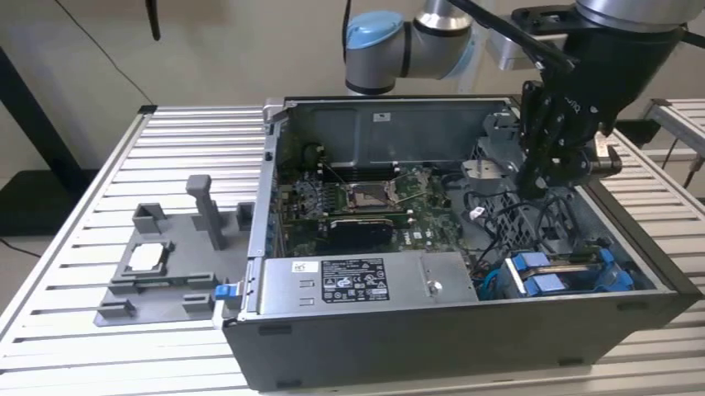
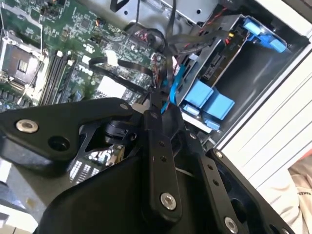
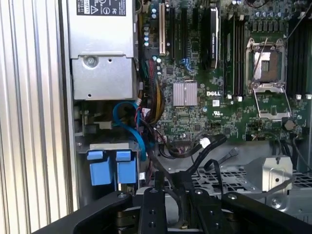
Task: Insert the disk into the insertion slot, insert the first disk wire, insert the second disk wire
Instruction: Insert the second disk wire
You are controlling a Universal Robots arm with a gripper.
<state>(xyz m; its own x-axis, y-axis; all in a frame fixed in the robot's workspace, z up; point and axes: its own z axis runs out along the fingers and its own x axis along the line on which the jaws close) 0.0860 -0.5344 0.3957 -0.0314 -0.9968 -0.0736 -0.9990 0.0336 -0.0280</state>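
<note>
My black pincer [image 2: 157, 105] hangs over the cables beside the green motherboard [image 2: 73, 48]. At one o'clock ahead, the disk [image 2: 209, 100], blue tabs outward, sits in the insertion slot [image 2: 195, 68], with a blue cable [image 2: 171, 87] just beside it.

Soft, even indoor light; mild glare on the ribbed table [image 1: 165, 132].

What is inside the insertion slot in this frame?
The disk sits in the insertion slot, its blue end tabs showing at the opening. The slot's sheet metal covers most of the drive body.
</note>
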